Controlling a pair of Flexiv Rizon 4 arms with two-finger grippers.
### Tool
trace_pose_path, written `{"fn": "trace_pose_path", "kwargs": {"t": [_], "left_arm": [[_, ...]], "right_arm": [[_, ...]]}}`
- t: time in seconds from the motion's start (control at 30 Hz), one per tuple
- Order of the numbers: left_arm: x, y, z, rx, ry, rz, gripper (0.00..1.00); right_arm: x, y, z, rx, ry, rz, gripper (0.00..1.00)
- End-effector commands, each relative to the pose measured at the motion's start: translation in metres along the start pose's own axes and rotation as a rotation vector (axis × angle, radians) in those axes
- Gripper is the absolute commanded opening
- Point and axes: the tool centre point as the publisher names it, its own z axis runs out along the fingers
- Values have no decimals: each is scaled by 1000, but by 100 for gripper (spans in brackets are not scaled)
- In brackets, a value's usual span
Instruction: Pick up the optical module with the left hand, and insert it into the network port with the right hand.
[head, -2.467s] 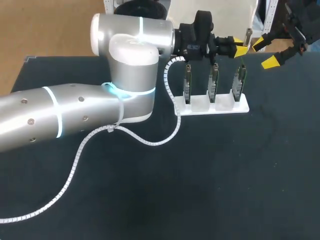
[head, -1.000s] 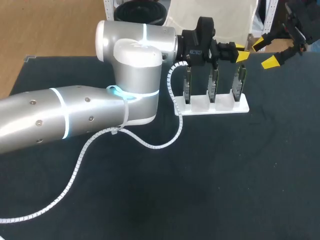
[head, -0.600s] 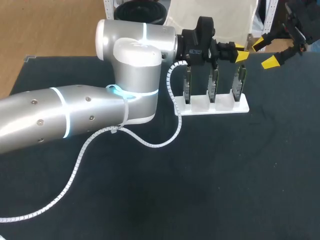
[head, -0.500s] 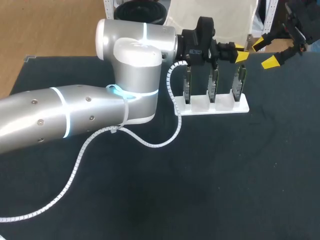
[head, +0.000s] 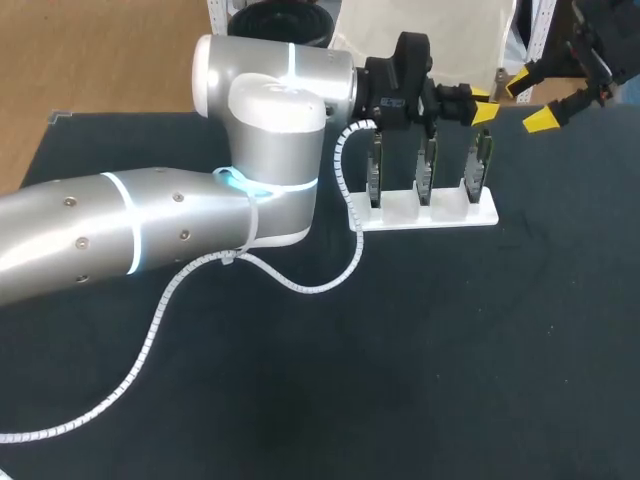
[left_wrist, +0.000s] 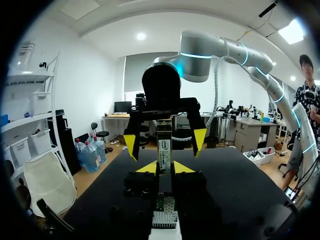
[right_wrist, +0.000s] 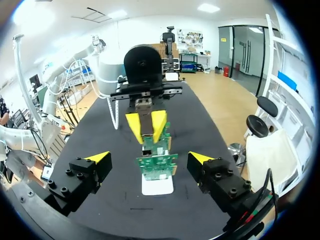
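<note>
My left gripper (head: 483, 104) hangs over the rightmost of three green network boards (head: 478, 166) standing in a white rack (head: 430, 214). It is shut on the optical module (left_wrist: 164, 151), a slim silver bar with a label that sticks out past its yellow tips. My right gripper (head: 531, 103) is at the table's far right, wide open and facing the left gripper (right_wrist: 146, 125) end on. From the right wrist, the module (right_wrist: 145, 111) points toward my open right gripper (right_wrist: 149, 159), with the boards (right_wrist: 157, 164) in between and lower down.
A white spiral cable (head: 300, 285) trails from the left arm (head: 150, 230) across the dark table (head: 450, 340). The left arm's elbow stands close beside the rack's left end.
Over the earlier frames the left arm edged slightly right with the module. In the last half second the right gripper has shifted a touch toward the back; the left one stays still.
</note>
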Motion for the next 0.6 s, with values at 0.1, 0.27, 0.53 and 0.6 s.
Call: {"fn": "trace_pose_path", "kwargs": {"t": [0.1, 0.27, 0.53, 0.6], "left_arm": [[0, 1, 1, 1, 2, 0, 0], [0, 1, 1, 1, 2, 0, 0], [0, 1, 1, 1, 2, 0, 0], [0, 1, 1, 1, 2, 0, 0]], "right_arm": [[-12, -2, -7, 30, 5, -27, 100], [-23, -8, -10, 36, 0, -60, 100], [-37, -12, -11, 28, -42, -86, 100], [-39, -12, -11, 17, -55, -88, 100]]}}
